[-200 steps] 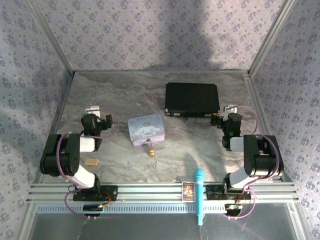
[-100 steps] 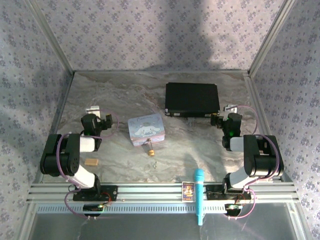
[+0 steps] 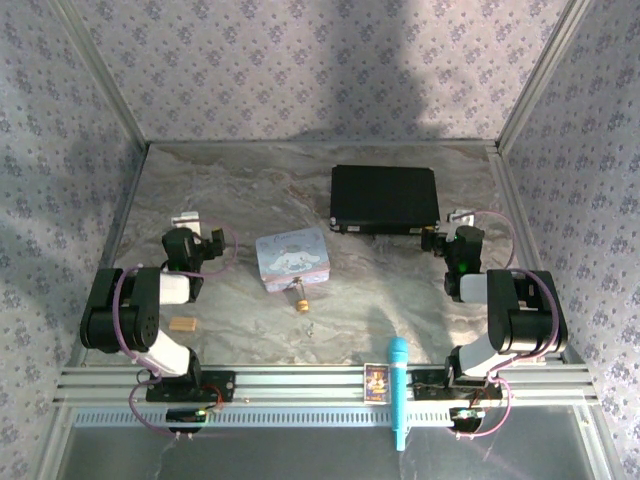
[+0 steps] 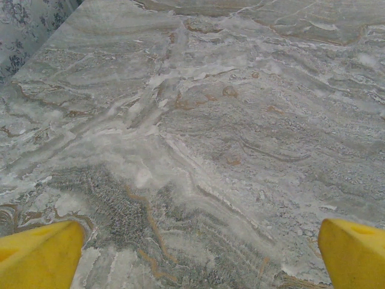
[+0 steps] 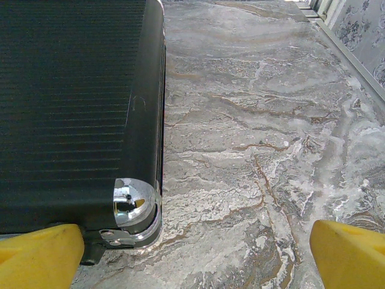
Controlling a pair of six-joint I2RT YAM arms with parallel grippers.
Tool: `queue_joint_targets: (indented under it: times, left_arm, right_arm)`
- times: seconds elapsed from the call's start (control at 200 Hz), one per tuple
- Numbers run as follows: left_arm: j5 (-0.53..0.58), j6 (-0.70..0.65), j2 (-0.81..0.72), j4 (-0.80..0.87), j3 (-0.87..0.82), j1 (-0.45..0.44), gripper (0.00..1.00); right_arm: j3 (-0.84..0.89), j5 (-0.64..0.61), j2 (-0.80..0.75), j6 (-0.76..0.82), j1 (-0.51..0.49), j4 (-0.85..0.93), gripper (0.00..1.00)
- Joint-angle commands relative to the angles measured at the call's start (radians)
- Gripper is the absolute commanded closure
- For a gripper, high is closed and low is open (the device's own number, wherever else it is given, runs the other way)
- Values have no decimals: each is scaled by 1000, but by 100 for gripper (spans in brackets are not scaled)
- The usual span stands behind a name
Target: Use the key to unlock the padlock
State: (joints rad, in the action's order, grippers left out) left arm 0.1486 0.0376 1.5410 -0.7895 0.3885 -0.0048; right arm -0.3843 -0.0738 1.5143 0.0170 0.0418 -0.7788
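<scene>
The tiny brass padlock lies on the marble table just in front of the pastel cartoon tin; whether its shackle hooks the tin is too small to tell. A small pale speck that looks like the key rests a little nearer. My left gripper is folded back at the left, well clear of the padlock. Its yellow fingertips stand wide apart over bare marble, so the left gripper is open. My right gripper is open too. That right gripper sits beside the black case's chrome corner.
A black case lies at the back right. A small tan block sits by the left arm. A blue microphone and a small card rest on the front rail. Patterned walls close three sides.
</scene>
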Motion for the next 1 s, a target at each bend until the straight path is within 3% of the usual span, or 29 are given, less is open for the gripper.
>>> queue_joint_targets:
  times: [0.0,0.25,0.47,0.625,0.755,0.85,0.939,0.994]
  left_arm:
    - [-15,0,-7,-36,20,2,0]
    - [-14,-1,-11,-35,18,2,0]
    - [44,34,-283,220,46,0,0]
    - [23,32,-327,255,46,-1,0]
    - [-2,212,-481,427,76,0,0]
    - [-41,430,-570,633,163,0,0]
    - [-118,662,-649,802,209,5,0]
    - [-240,700,-691,853,225,4,0]
  right_arm:
    - [-19,53,4,15,-6,1,1]
    - [-14,65,2,11,-1,-3,1]
    - [-30,59,-200,-2,5,177,1]
    - [2,80,-277,-31,21,184,1]
    - [-93,221,-440,-165,38,442,1]
    - [-209,190,-493,-390,37,736,1]
    - [-256,415,-504,-403,54,816,1]
    - [-270,508,-512,-430,38,858,1]
